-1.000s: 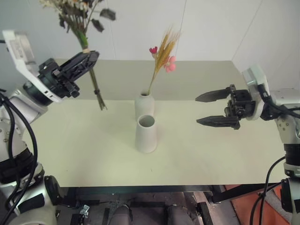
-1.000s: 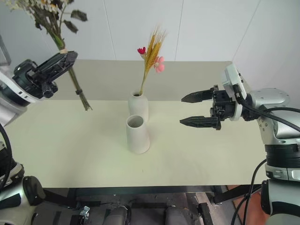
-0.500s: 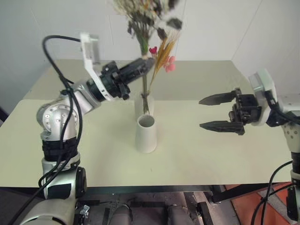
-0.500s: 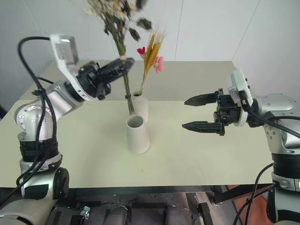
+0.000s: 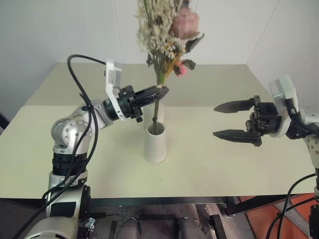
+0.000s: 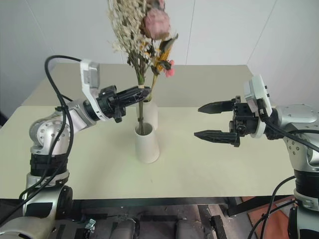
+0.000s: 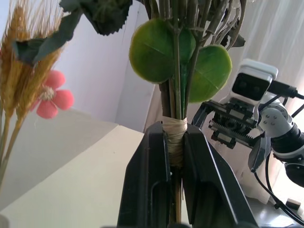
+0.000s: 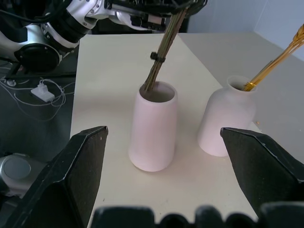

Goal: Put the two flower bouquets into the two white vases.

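1. The cone vase [image 5: 155,144] was matte white, plain, with no pattern.
2. The bottle vase [image 8: 225,118] was the same plain white.
3. The bushy bouquet [image 5: 164,30] showed cream-white sprigs, a dusty pink bloom, dark green leaves and a tan binding.
4. The wheat bunch [image 7: 21,90] was golden with a pink blossom.
5. The table [image 5: 199,159] was pale cream-yellow.
6. Gripper fingers [image 5: 234,105] were black.

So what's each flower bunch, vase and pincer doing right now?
Bushy bunch: stem tips inside cone vase, held upright.
Wheat bunch: standing in bottle vase.
Cone vase: upright, bushy stems in its mouth.
Bottle vase: upright, holding wheat.
Left pincer: shut on bushy bunch.
Right pincer: open, empty.
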